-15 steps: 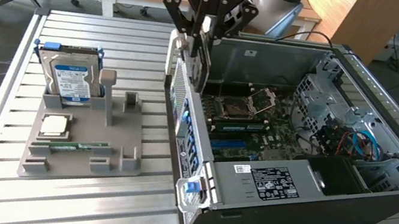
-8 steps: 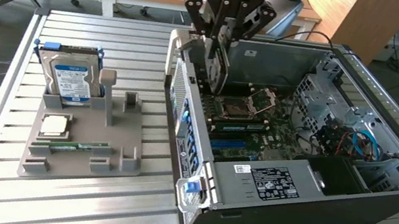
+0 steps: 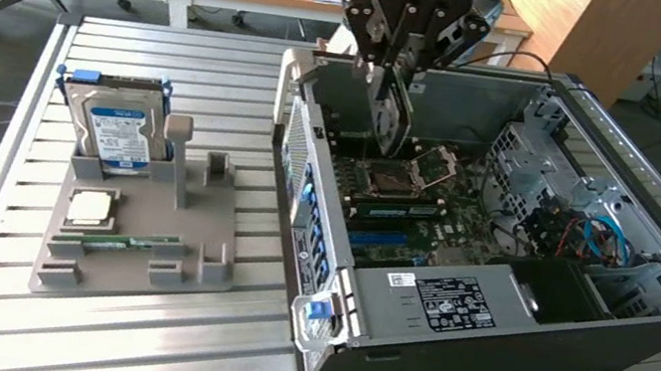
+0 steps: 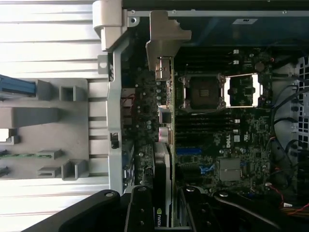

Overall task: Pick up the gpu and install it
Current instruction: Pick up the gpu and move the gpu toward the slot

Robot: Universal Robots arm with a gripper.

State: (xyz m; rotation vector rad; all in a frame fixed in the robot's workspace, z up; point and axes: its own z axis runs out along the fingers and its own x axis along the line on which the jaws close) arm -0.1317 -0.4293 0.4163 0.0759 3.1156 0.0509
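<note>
Since the fingers [image 4: 139, 212] are clamped on the gpu [image 4: 163, 164], it's held edge-on over the motherboard [image 4: 231, 140] inside the open PC case [image 3: 629, 326], right beside the CPU socket [image 4: 200, 92].

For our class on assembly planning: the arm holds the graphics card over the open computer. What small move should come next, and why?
Probably a level sideways move towards the front end of the case: the tool grips the graphics card on edge, metal bracket at the far end, and the card seems to hang above the motherboard inside the case, not seated.
</note>
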